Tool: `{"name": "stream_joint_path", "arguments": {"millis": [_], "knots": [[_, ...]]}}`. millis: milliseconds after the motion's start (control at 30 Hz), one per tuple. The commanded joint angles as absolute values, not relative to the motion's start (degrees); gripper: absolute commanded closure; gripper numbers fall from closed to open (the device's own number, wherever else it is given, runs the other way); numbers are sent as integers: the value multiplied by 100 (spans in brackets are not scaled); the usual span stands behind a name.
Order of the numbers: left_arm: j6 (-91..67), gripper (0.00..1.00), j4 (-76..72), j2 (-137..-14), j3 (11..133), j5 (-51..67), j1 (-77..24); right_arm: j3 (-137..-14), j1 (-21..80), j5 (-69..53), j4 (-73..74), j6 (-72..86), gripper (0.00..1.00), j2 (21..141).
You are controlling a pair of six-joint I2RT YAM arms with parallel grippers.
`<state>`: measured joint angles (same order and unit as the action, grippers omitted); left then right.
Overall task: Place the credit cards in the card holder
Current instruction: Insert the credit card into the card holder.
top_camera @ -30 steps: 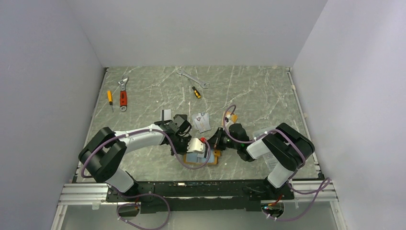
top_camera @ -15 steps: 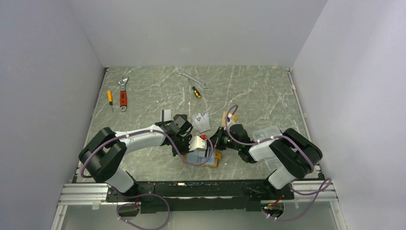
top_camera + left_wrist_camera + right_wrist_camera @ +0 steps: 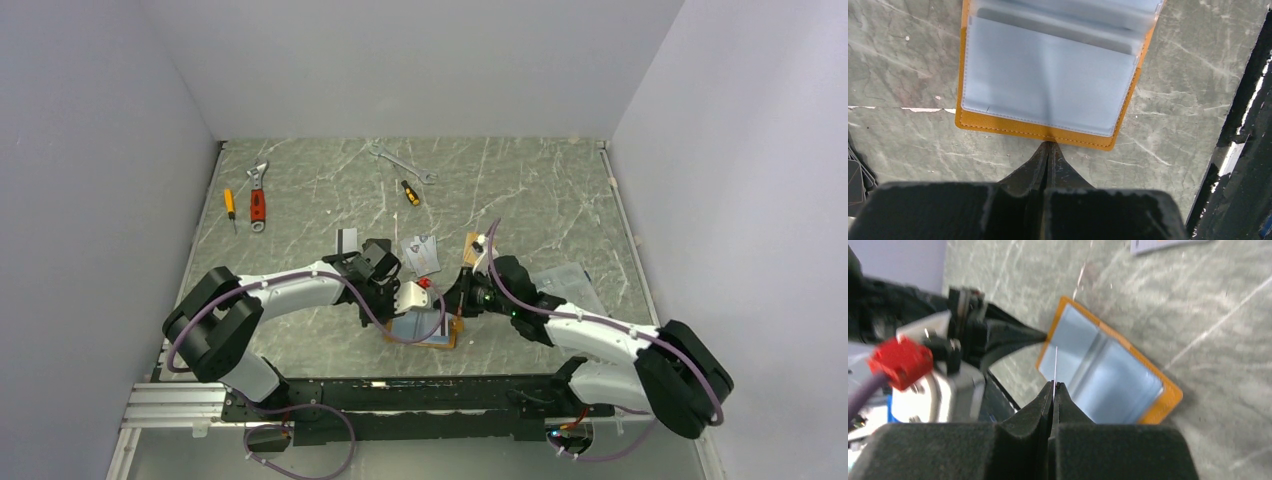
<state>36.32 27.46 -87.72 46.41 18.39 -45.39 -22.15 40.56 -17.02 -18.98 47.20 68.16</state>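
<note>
The card holder (image 3: 432,338) lies open near the table's front edge, orange-rimmed (image 3: 1038,131) with clear pockets. My left gripper (image 3: 1049,145) is shut, its tips against the holder's near rim; no material shows between them. My right gripper (image 3: 1053,385) is shut on a thin credit card (image 3: 1055,365), seen edge-on as a pale line above the holder's (image 3: 1170,392) pockets. From above, the left gripper (image 3: 398,316) and right gripper (image 3: 457,305) flank the holder. Loose credit cards lie behind: a silver one (image 3: 347,240), a grey one (image 3: 421,254) and an orange-tan one (image 3: 470,247).
An adjustable wrench (image 3: 257,196) and a yellow screwdriver (image 3: 230,206) lie at the back left. A spanner (image 3: 401,161) and a small screwdriver (image 3: 410,192) lie at the back middle. A clear plastic sheet (image 3: 566,278) rests under the right arm.
The right arm's elbow has swung out to the lower right while its gripper stays over the holder. The left gripper has drawn shut. The holder has stayed about where it was.
</note>
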Motion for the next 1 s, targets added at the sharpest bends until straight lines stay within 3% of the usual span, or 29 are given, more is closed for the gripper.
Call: {"name": "stream_joint_path", "arguments": {"millis": [0,233,600,967], "knots": [[3576,97,3160,-8730,4610,2366,-4478,-2108,4270,-1482,-419,4074,100,6218],[3737,96,3580,-8769,5033,2803,-4188,-2246,4740,-525,571,3867,100,5853],[3919,95,4005,-8683,5224,3609,-3679,-3103,6090,2351,1498,3531,100,6181],[3997,95,3982,-8632,5198,3636,-3673,-3320,6163,2545,838,3290,100,6768]]}}
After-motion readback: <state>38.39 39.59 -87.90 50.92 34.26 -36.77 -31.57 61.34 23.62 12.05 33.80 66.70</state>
